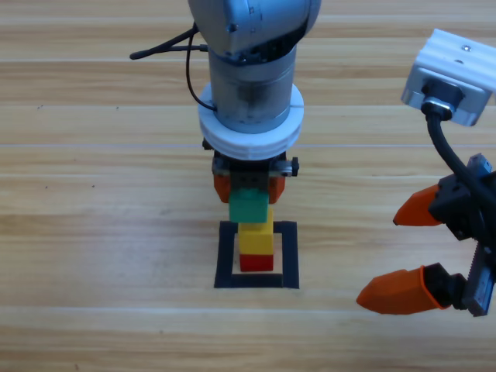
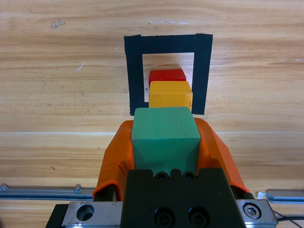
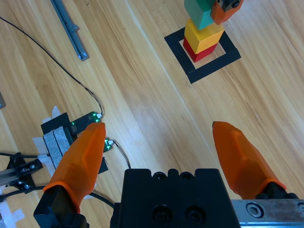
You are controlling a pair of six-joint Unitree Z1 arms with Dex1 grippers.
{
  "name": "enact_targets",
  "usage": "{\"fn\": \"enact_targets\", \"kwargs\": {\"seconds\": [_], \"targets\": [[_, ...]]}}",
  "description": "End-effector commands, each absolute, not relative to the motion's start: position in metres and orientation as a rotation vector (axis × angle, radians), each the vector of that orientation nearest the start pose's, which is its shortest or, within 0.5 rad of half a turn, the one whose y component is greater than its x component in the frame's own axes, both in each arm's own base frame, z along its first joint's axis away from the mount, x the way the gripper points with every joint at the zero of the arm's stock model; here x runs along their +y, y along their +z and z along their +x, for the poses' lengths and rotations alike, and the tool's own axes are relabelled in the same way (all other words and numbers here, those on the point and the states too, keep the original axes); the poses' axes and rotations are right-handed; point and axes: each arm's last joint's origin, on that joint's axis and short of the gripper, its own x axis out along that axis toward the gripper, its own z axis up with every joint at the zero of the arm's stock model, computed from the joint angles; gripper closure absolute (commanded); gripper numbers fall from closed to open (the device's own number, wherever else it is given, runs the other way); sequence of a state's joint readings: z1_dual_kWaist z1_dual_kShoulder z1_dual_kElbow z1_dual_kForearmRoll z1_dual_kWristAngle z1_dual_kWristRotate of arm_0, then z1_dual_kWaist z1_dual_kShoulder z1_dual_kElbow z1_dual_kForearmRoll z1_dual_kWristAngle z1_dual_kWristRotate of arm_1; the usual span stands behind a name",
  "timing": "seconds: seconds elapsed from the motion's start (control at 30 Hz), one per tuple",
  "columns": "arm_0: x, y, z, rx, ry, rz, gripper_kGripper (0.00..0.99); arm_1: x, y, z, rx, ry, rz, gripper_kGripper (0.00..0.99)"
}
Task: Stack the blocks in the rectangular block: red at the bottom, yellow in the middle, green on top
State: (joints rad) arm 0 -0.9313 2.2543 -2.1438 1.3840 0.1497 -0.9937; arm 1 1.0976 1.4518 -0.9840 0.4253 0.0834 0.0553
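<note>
The red cube (image 1: 256, 263) sits inside the black tape square (image 1: 291, 256), and the yellow cube (image 1: 256, 239) is stacked on it. My left gripper (image 1: 248, 190) hangs over the stack, shut on the green cube (image 1: 249, 206). The green cube is directly above the yellow one and offset a little toward the arm. In the left wrist view the green cube (image 2: 165, 137) fills the jaws, with yellow (image 2: 170, 95) and red (image 2: 166, 75) beyond it. The right wrist view shows green (image 3: 199, 13) meeting yellow (image 3: 204, 34). My right gripper (image 1: 381, 260) waits open at the right edge.
A metal rail (image 3: 70, 29), thin black cables (image 3: 57, 66) and a taped circuit board (image 3: 71, 128) lie on the wood in the right wrist view. More rail (image 2: 42, 191) shows under the left wrist. The right arm's camera housing (image 1: 449, 74) hangs at the upper right.
</note>
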Motion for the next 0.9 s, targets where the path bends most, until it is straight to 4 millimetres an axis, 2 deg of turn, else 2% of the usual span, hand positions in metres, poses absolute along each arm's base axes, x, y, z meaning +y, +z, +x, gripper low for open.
{"fn": "enact_targets", "kwargs": {"seconds": [0.03, 0.9], "targets": [[-0.3765, 0.2654, 0.2727, 1.436, 0.064, 0.014, 0.99, 0.2201, 0.3136, 0.1019, 0.828, 1.115, -0.403, 0.0], [-0.3808, 0.2614, 0.2744, 1.438, 0.061, 0.005, 0.99, 0.2228, 0.3112, 0.1029, 0.838, 1.118, -0.406, 0.0]]}}
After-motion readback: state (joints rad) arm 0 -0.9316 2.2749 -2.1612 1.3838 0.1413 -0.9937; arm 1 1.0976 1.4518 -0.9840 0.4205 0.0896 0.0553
